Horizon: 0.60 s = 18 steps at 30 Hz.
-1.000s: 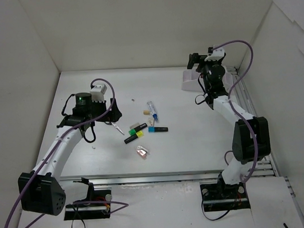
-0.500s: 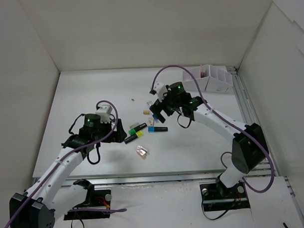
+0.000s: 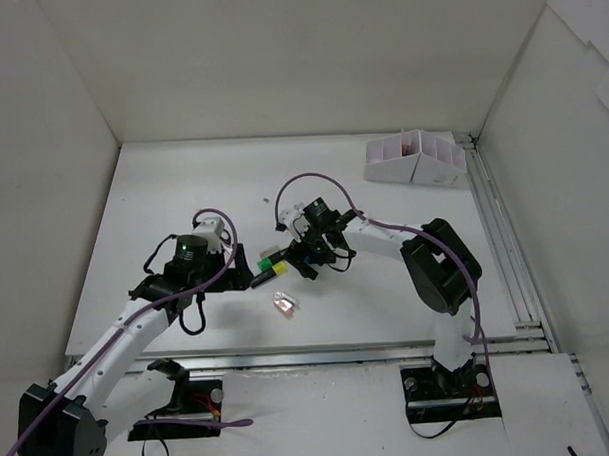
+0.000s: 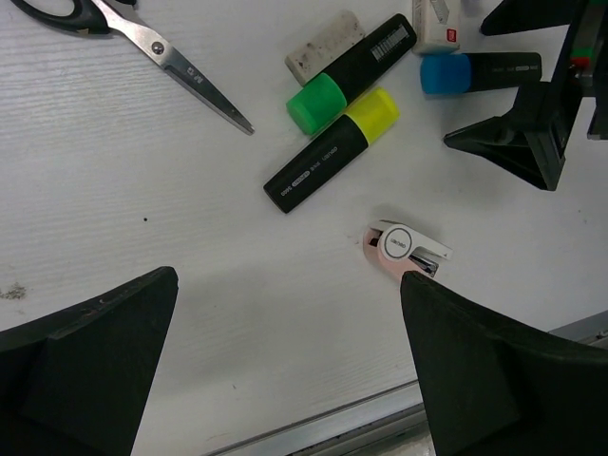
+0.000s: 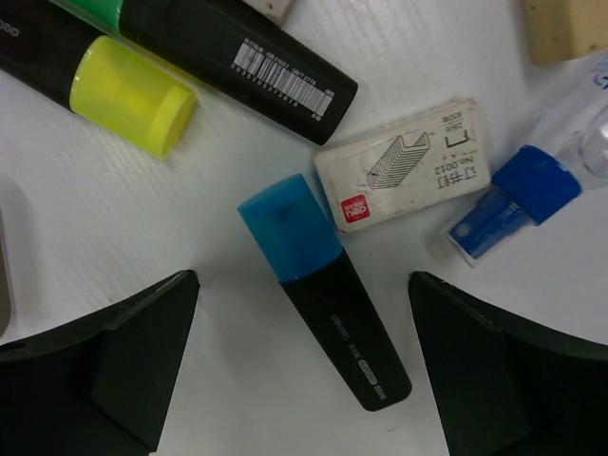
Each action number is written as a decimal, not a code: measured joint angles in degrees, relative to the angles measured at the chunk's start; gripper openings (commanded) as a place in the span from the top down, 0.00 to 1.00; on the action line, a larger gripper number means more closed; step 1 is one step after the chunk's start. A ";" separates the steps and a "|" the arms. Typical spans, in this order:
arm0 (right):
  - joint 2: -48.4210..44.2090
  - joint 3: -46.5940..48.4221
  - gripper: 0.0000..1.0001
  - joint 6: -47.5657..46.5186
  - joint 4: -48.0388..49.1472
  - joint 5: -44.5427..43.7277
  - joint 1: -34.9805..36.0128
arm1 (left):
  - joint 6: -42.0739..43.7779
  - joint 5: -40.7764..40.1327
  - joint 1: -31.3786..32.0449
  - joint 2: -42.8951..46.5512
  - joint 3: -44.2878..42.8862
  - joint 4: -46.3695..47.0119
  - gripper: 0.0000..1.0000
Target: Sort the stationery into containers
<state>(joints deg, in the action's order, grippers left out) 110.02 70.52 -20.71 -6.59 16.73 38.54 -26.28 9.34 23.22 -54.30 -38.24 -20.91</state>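
1. Right gripper (image 5: 302, 328) is wide open, one finger each side of the blue marker (image 5: 328, 304) on the table (image 5: 204, 285); left gripper (image 4: 285, 366) is wide open, empty
2. The marker lies slanted; it may twist and slip out

You are looking at the organiser (image 3: 412, 162) standing in the far right corner of the counter (image 3: 182, 172), well apart from the stationery (image 3: 271, 259) bunched mid-counter; one marker (image 5: 351, 332) is lying between the fingers (image 5: 104, 361) of your right tool (image 5: 304, 285), a staple box (image 5: 404, 163) sitting just beside its cap and the tube (image 5: 518, 195) just beside that box; two more markers (image 4: 323, 157) are lying side by side to its left; the scissors (image 4: 157, 47) are lying left of those; a small dispenser (image 4: 404, 249) is lying alone nearer you.
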 measured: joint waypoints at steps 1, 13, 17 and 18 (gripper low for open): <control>0.68 0.17 0.10 0.02 -0.02 -0.22 0.17 | 0.02 -0.15 0.00 -0.42 0.00 0.02 0.01; 0.70 0.15 0.90 1.62 -0.46 -2.56 1.51 | 0.96 -0.70 0.00 -2.45 0.00 0.20 0.00; -2.16 -2.27 1.00 1.60 -0.76 -2.75 2.27 | 1.95 -0.66 0.00 -2.43 0.00 0.28 0.01; -3.45 -2.95 1.00 1.64 -0.94 -2.71 2.43 | 2.23 -0.63 0.00 -2.43 0.00 0.35 0.00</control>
<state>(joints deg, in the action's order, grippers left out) 106.56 67.57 -19.07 -7.53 14.02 40.97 -24.05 8.71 23.22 -56.73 -38.24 -20.56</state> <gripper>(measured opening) 0.283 0.996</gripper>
